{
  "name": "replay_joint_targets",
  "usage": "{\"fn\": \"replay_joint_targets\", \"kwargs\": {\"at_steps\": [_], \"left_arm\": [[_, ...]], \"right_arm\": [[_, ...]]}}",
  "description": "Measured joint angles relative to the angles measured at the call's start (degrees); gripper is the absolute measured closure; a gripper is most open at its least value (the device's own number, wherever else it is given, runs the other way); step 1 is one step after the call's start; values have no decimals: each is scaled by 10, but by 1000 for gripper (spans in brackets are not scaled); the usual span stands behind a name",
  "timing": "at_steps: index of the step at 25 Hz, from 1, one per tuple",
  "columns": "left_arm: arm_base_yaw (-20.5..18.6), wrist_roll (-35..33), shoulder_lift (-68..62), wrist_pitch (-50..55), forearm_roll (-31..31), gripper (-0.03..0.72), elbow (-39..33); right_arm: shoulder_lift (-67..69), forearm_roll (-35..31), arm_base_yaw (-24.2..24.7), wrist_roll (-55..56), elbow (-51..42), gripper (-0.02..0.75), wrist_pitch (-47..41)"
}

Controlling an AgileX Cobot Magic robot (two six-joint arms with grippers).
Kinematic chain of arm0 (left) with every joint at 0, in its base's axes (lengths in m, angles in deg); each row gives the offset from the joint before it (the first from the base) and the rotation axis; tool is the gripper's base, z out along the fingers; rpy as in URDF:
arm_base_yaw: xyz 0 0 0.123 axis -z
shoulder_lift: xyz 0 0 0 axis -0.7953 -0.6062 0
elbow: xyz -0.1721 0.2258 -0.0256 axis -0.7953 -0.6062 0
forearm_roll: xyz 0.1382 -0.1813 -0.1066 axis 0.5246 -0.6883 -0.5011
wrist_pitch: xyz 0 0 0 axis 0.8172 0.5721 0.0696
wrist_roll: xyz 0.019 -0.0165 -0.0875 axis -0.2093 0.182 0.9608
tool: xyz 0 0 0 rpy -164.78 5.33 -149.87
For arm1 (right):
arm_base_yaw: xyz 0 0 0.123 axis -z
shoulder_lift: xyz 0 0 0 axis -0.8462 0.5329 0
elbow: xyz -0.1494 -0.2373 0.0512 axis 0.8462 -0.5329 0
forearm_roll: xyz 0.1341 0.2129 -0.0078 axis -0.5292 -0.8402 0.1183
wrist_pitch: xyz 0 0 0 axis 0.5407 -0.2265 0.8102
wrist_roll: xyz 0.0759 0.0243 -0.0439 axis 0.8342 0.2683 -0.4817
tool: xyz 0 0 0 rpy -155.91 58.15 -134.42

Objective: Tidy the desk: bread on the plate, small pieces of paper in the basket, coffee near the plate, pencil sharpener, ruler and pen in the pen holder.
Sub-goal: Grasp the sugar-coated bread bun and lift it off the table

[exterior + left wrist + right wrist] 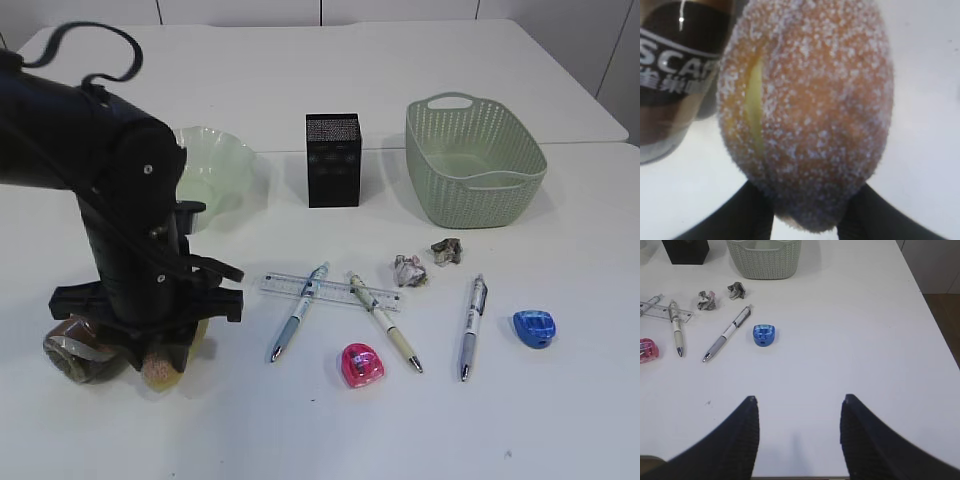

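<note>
Left arm bent steeply down, its hand (805, 220) clamped around the bread (807, 112), right hand (799, 432) spread wide, holding nothing

Looking like robot test room set up as office. Big plain white desk (420, 60) standing before white wall panels, black robot arm (110, 200) working on it; pens, ruler (330, 291), black mesh pen holder (333, 160) sitting around.

golden sugar-speckled bread (810, 115), sage lattice basket (476, 160), seemingly brown-labelled coffee (675, 80)
</note>
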Motion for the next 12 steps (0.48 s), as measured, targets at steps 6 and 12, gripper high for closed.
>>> {"fn": "replay_joint_targets", "kwargs": {"at_steps": [6, 12], "left_arm": [[0, 0, 76, 5, -2, 454, 0], [0, 0, 136, 5, 26, 456, 0]], "right_arm": [[0, -1, 0, 0, 0, 323, 0], [0, -1, 0, 0, 0, 323, 0]]}}
